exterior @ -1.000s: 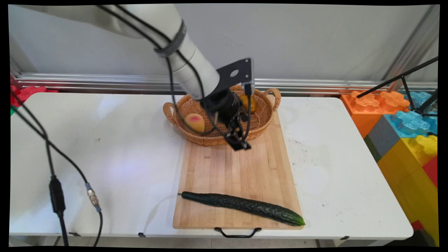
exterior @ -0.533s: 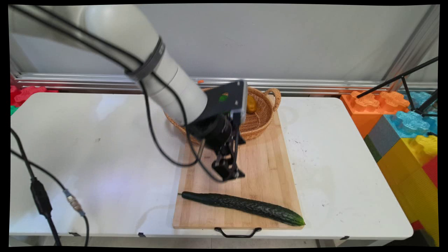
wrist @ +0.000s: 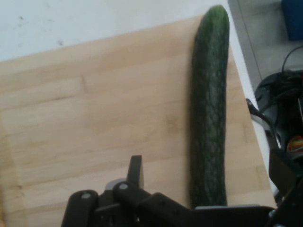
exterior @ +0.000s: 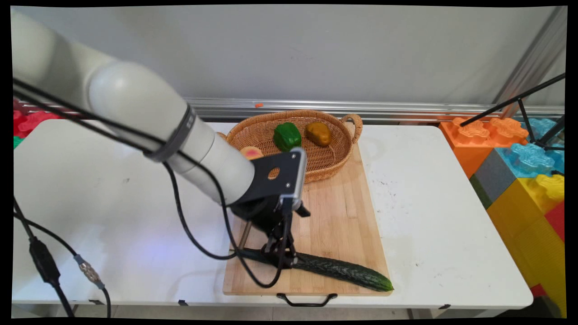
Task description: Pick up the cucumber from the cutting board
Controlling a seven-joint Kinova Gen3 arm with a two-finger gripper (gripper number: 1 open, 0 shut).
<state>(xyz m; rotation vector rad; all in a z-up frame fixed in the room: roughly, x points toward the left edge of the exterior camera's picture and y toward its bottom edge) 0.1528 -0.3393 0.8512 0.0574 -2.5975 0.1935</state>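
Now the pincer [exterior: 282, 257] has dropped from the wicker basket [exterior: 336, 155] to the cucumber [exterior: 334, 269] near the cutting board's [exterior: 336, 216] near edge; it is open.

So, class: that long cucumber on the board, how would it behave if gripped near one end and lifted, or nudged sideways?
The cucumber looks long, round and slightly curved, so a nudge would probably roll it on the smooth board. Gripped near one end, it would likely stay stiff but droop or twist. Its bumpy skin may help grip.
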